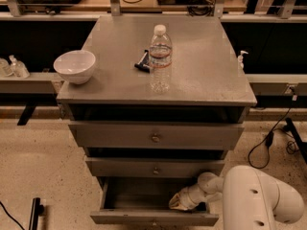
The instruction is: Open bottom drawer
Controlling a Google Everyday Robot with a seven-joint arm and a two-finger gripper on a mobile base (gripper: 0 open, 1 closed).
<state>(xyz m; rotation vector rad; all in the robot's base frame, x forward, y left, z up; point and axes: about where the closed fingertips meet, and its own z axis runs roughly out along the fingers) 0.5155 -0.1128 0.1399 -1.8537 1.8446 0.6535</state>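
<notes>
The bottom drawer (144, 218) of the grey metal cabinet stands pulled out, its plain grey interior showing and its slim front near the lower frame edge. My gripper (180, 202) reaches down into the drawer's right side from the white arm (261, 198) at the lower right. It sits just behind the drawer front. The middle drawer (155, 168) and top drawer (155, 136) above it are closed, each with a small round knob.
On the cabinet top (201, 80) stand a clear water bottle (159, 57), a white bowl (75, 66) at the left edge, and a small dark object (142, 62). Cables (268, 143) lie on the floor to the right. A black bar (34, 213) lies lower left.
</notes>
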